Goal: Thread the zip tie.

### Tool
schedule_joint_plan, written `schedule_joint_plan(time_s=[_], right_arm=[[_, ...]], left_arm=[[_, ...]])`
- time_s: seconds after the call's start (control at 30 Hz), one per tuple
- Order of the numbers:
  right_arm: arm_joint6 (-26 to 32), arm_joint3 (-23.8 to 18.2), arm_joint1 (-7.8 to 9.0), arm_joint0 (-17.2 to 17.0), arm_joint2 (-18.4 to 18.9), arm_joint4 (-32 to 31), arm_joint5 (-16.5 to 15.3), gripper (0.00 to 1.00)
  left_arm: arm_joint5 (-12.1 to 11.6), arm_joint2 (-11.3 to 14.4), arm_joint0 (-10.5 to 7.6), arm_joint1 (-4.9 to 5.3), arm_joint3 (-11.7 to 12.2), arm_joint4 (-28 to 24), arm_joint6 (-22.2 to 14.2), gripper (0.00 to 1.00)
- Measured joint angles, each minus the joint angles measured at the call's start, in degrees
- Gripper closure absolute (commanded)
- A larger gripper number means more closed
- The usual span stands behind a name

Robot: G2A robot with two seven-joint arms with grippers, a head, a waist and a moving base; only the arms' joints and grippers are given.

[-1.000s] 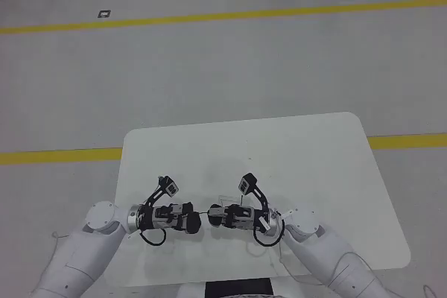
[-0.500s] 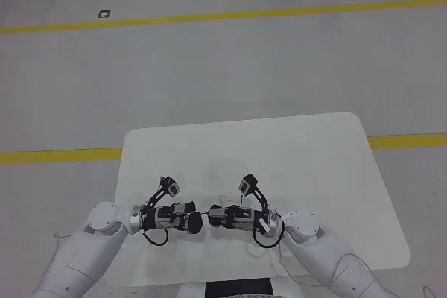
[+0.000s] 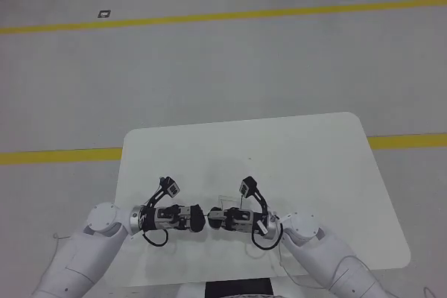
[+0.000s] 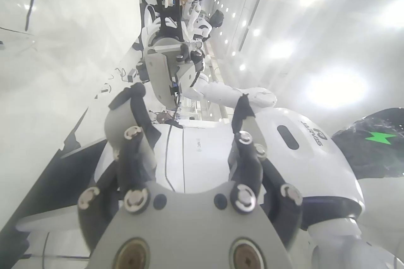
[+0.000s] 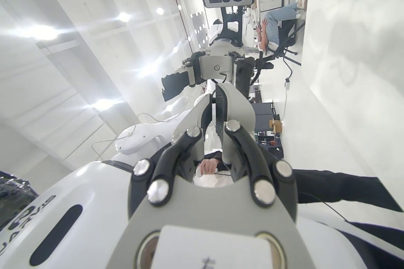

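Dark, very thin plastic is the item under handling. The zip tie (image 3: 222,199) is held over the near middle of the white table (image 3: 305,149), at the right gripper (image 3: 211,217), and sticks out from its tip toward the left gripper. That gripper's fingers are drawn nearly together, apparently pinching the strap. Facing it tip to tip, the left gripper (image 4: 188,95) is spread wide. Its black-taped fingers (image 4: 132,96) bracket the opposing tip and grip nothing.

Risk assessment: the free tail may miss the head's slot. The strap looks limp enough to bow, and any small tilt between the facing tips would turn it aside. If the left fingers close off-line, they could catch the right gripper's tip or push the tie out of the pinch. A dropped tie lying flat on the table would be hard to retrieve.

Appearance: a slender, dark strip, seen as a short line between the two gripper tips. Head and tail cannot be told apart.
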Motion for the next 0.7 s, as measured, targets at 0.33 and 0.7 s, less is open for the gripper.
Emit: schedule_joint_plan(time_s=[0.33, 0.7], right_arm=[[-1.1, -0.8, 0.16, -0.1, -0.3, -2.0, 1.2, 1.0], [-2.0, -1.7, 0.44, -0.8, -0.3, -3.2, 1.9, 1.0]], left_arm=[[0.1, 0.7, 0.12, 0.05, -0.3, 0.5, 0.5, 0.59], [-0.4, 0.2, 0.67, 0.36, 0.0, 0.3, 0.5, 0.65]])
